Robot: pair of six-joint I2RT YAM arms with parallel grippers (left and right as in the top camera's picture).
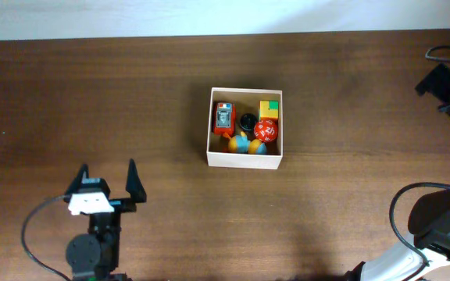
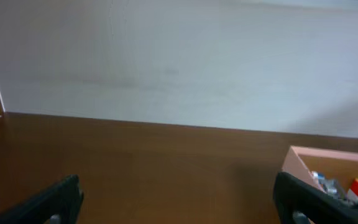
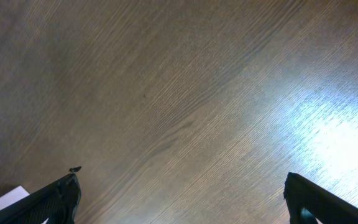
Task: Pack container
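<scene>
While both arms are hanging back, the container (image 1: 244,160) is sitting roughly in the middle of the dark wooden table (image 1: 92,86), open top facing up, white walls outside and tan inside. It's already holding a bunch of small toys. A red toy with a grey panel (image 1: 223,117) is lying along the left wall, and a black round piece (image 1: 247,121) is sitting just beside it. A yellow-and-green cube (image 1: 269,109) is tucked into the far right corner, with a red ball with white marks (image 1: 265,130) resting right next to it on the near side. Two blue-and-orange balls (image 1: 238,144) are crowding against the near wall, side by side.

The left gripper (image 1: 108,173) is hovering over bare wood on the left of the table, down by the robot's edge and well apart from the container. Its fingers (image 2: 55,202) are spread wide and gripping nothing. In the left wrist camera, a corner of the container is peeking in on the right with the cube showing inside, and a pale wall (image 2: 179,62) is running behind the table.

The right gripper (image 3: 181,186) is also standing fully released. Its fingers (image 3: 319,199) are sitting at both bottom corners of its own view, with only wood grain showing between them. Overhead, the right arm (image 1: 436,218) is parked along the right edge, far from the container. Some black cabling (image 1: 444,58) is lying at the top right edge.
</scene>
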